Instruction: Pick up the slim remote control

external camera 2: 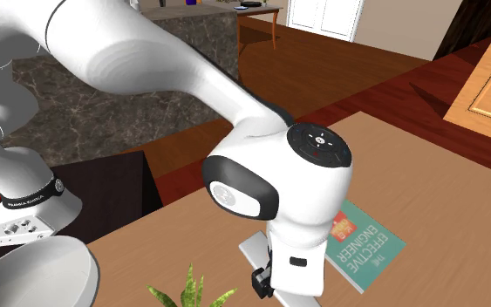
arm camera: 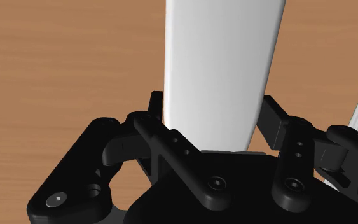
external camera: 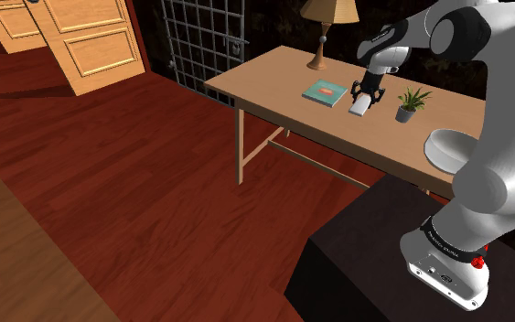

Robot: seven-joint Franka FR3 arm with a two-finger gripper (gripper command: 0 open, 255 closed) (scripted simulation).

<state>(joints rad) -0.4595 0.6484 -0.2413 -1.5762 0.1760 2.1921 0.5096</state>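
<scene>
The slim remote control (arm camera: 222,51) is a plain white, long flat bar lying on the wooden table (external camera: 273,87). My black gripper (arm camera: 212,108) reaches down over its near end and is open around it, one finger (arm camera: 155,105) beside each long side. In the shoulder view the remote (external camera: 359,106) lies between a teal book (external camera: 325,91) and a small potted plant (external camera: 411,102), with the gripper (external camera: 367,92) right on top of it. In the second exterior view the hand (external camera 2: 291,262) covers most of the remote (external camera 2: 254,251).
A lamp (external camera: 322,37) stands at the table's back edge. A white bowl (external camera: 452,151) sits near the arm's base. The teal book (external camera 2: 365,244) lies close beside the remote, the plant (external camera 2: 191,292) on its other side. Bare floor lies to the shoulder view's left.
</scene>
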